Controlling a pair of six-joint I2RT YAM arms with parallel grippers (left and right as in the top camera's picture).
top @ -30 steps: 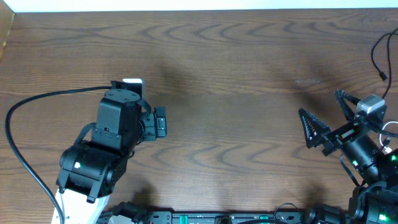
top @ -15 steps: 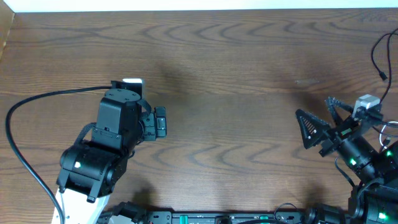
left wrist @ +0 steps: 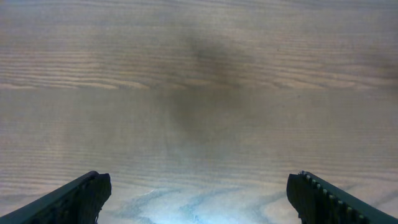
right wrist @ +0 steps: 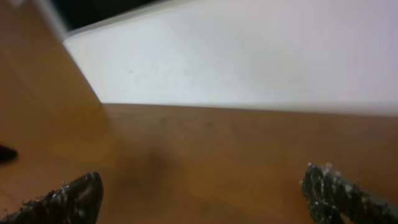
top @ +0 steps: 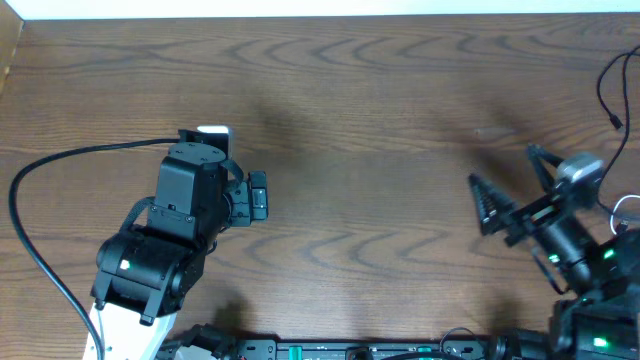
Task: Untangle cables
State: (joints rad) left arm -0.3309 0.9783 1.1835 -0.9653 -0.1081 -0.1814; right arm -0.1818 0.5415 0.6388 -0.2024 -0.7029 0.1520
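Observation:
A thin black cable (top: 603,98) curves in at the far right edge of the table, behind my right arm. A bit of white cable (top: 627,204) shows at the right edge beside that arm. My right gripper (top: 502,168) is open and empty over bare wood, its fingers pointing left, apart from both cables. In the right wrist view (right wrist: 200,186) only bare table lies between its fingers. My left gripper (left wrist: 199,190) is open and empty above bare wood. In the overhead view it is hidden under the left arm (top: 190,200).
The wooden table (top: 360,120) has a white wall along its far edge. The thick black cable (top: 30,250) of the left arm loops over the left side. A small dark object (right wrist: 5,152) shows at the left edge of the right wrist view.
My right gripper has shifted a little to the left and turned slightly, still open. The left arm has not moved.

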